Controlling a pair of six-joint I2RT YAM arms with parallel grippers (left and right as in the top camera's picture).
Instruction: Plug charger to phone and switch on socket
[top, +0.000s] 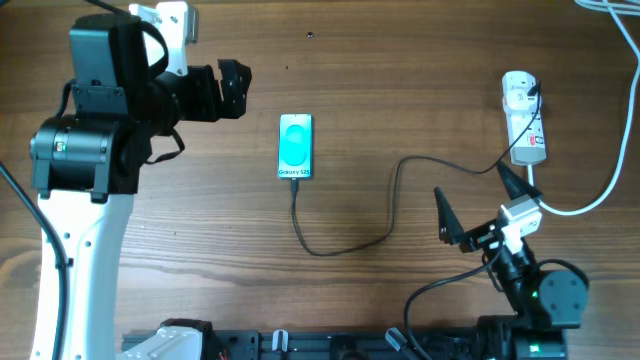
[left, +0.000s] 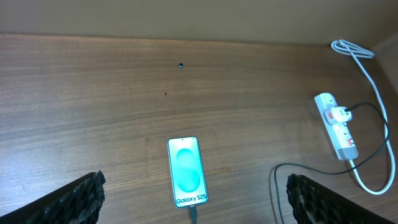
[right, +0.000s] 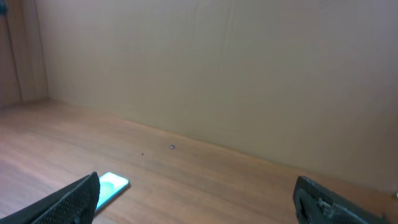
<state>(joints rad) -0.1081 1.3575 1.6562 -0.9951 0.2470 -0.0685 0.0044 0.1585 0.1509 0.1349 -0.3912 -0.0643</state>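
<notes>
The phone (top: 295, 146) lies flat in the middle of the table, turquoise screen up, "Galaxy S25" at its near short edge. It also shows in the left wrist view (left: 187, 172) and at the lower left of the right wrist view (right: 109, 188). The thin black charger cable (top: 345, 240) sits with its tip in the phone's near edge and curves right to the white plug in the white socket strip (top: 524, 120), also in the left wrist view (left: 337, 125). My left gripper (top: 232, 88) is open, left of the phone. My right gripper (top: 478, 200) is open, near the strip.
A thick white cord (top: 608, 180) loops from the strip along the right edge of the table. A small dark speck (left: 181, 65) lies on the wood beyond the phone. A plain wall stands behind the table in the right wrist view.
</notes>
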